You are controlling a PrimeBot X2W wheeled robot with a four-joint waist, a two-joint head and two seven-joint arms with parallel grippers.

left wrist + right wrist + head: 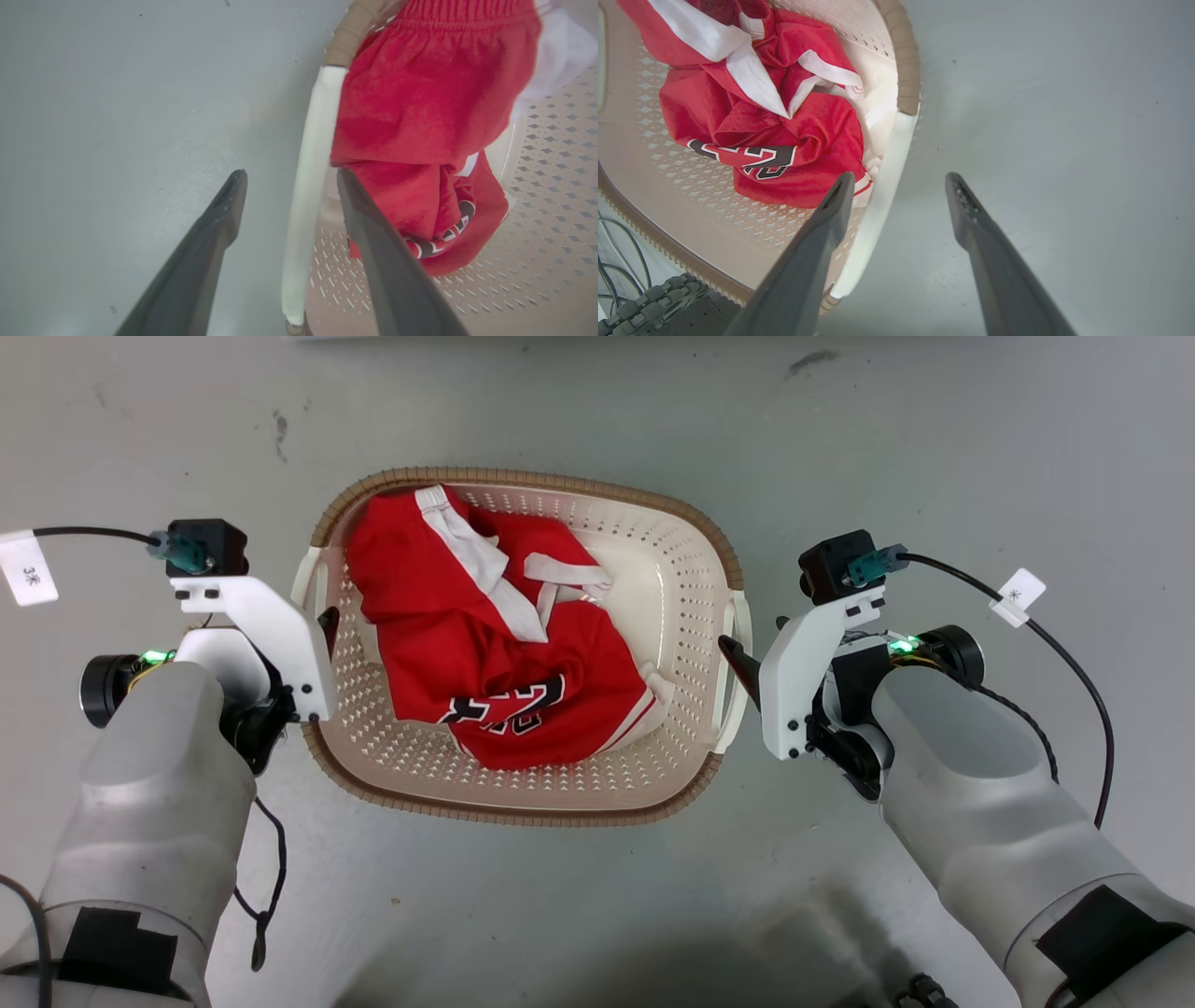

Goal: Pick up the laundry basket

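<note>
**Both grippers open at the handles of the laundry basket on the floor**

Head view, far left: white cable tag (26, 569), pale left forearm below it. Next along, left gripper (327, 621) at the left side of the laundry basket (523, 478). Mostly hidden under its white bracket, one dark fingertip showing by the left handle (308, 581).

Left wrist view: left gripper (290, 173) spread open, straddling the left handle (313, 163). Finger at frame left over grey floor (117, 116). Finger at frame right on the basket side, close to the red jersey (420, 107). Contact with the handle: cannot tell.

Centre of head view: laundry basket upright on the grey floor (597, 411), mid-frame, between the two arms. Brown woven rim, cream perforated walls. Inside, crumpled red jersey (467, 644) with white trim and dark numerals, piled toward left and middle. Right part of the basket bottom bare.

Right of head view: white right handle (742, 616), right gripper (736, 658) with a dark fingertip just beside it.

Right wrist view: right gripper (900, 177) parted too, not clamped, right handle (882, 186) running between the fingers. Left finger over the inside of the laundry basket (691, 196), right finger over floor.

Far right of head view: second cable tag (1018, 595).
</note>
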